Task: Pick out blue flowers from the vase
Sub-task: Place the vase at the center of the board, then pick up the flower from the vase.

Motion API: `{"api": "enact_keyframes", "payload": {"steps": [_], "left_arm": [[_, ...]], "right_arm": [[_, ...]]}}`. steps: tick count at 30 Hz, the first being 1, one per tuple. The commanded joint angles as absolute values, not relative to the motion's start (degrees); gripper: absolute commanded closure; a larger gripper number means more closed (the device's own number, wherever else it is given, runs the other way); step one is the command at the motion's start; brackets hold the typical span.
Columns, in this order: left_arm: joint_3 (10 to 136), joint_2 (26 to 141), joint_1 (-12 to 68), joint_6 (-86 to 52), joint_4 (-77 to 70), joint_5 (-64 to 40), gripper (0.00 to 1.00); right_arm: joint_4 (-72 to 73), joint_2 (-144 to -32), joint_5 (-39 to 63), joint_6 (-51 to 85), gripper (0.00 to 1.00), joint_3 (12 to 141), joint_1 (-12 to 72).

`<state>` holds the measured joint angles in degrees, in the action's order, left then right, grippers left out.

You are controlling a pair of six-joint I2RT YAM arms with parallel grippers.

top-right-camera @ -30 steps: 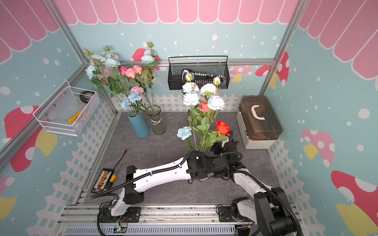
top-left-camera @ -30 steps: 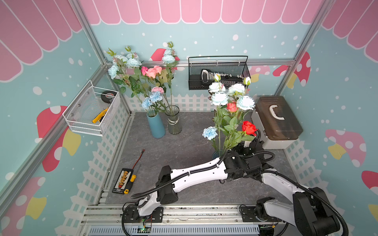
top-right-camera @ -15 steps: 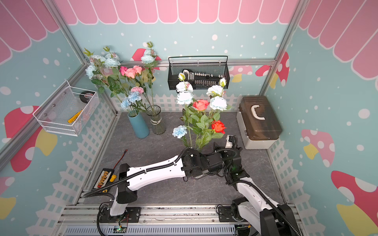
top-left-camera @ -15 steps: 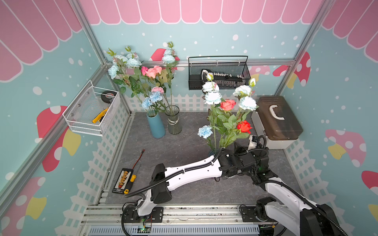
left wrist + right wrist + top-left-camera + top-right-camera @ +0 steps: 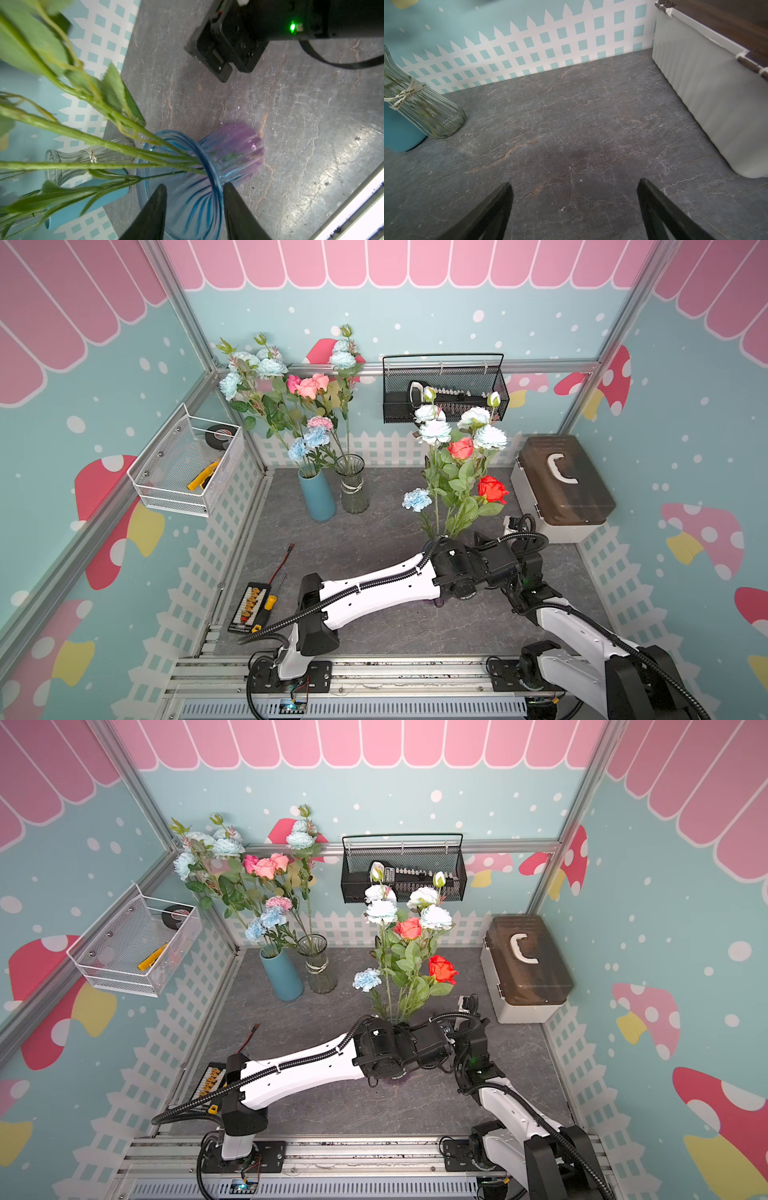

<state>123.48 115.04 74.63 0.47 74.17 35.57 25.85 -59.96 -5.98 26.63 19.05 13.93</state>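
Observation:
The blue flowers (image 5: 434,432) (image 5: 380,911) stand in one bunch with a coral rose (image 5: 460,448) and a red rose (image 5: 492,489). A small blue carnation (image 5: 417,499) hangs low on the bunch's left side. Their green stems (image 5: 104,143) run into a blue and purple glass vase (image 5: 232,149). In both top views my left arm (image 5: 469,568) covers most of that vase. My left gripper (image 5: 194,197) is open, with the vase's rim between its jaws and nothing held. My right gripper (image 5: 575,182) is open over bare grey floor.
More blue and pink flowers stand in a blue ceramic vase (image 5: 318,497) and a clear glass vase (image 5: 353,485) at the back left. A brown-lidded box (image 5: 561,485) sits at the right, close to my right arm. A screwdriver set (image 5: 251,608) lies front left.
My left gripper has gone from shut to open at the vase's rim. The bunch has shifted a little to the left. My right arm has barely moved.

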Motion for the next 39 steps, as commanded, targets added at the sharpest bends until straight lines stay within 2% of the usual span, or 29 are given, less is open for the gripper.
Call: {"api": "enact_keyframes", "payload": {"steps": [1, 2, 6, 10, 12, 14, 20, 26, 32, 35, 39], "left_arm": [[125.5, 110.2, 75.9, 2.7, 68.0, 41.4, 0.48], [124.8, 108.8, 76.4, 3.3, 65.6, 42.6, 0.44], [118.2, 101.5, 77.7, 5.0, 53.4, 43.7, 0.4], [102.5, 89.1, 78.0, 5.2, 37.2, 44.3, 0.38], [92.6, 81.4, 77.9, 4.9, 27.8, 44.4, 0.33], [81.5, 72.8, 76.8, 3.0, 19.5, 41.4, 0.29], [58.9, 52.8, 67.0, -7.7, 7.3, 27.3, 0.28], [52.0, 49.1, 59.8, -14.2, 7.4, 17.3, 0.3], [43.7, 48.9, 57.8, -14.2, 1.7, 21.1, 0.35], [37.3, 47.2, 54.1, -16.0, -5.4, 19.4, 0.36], [32.4, 46.7, 50.4, -17.0, -10.1, 16.7, 0.35]], "right_arm": [[25.9, -60.6, -5.8, 26.9, 0.07, 20.7, 14.2], [25.9, -60.9, -5.8, 26.9, 0.07, 20.9, 14.2], [25.8, -61.3, -5.4, 26.7, 0.11, 21.1, 14.1], [25.8, -60.7, -5.4, 26.6, 0.16, 20.8, 14.1], [25.8, -60.7, -5.5, 26.7, 0.17, 20.8, 14.2], [25.8, -60.8, -5.4, 26.6, 0.18, 20.8, 14.2], [25.9, -61.9, -4.9, 26.5, 0.2, 21.5, 14.2], [24.5, -58.8, -2.6, 26.1, 0.29, 21.3, 14.2], [0.5, -42.9, 2.2, 27.1, 0.35, 26.1, 14.3], [-11.4, -34.6, 4.3, 26.7, 0.4, 28.5, 14.4], [-24.1, -29.8, 10.8, 25.1, 0.44, 35.8, 14.5]]}}
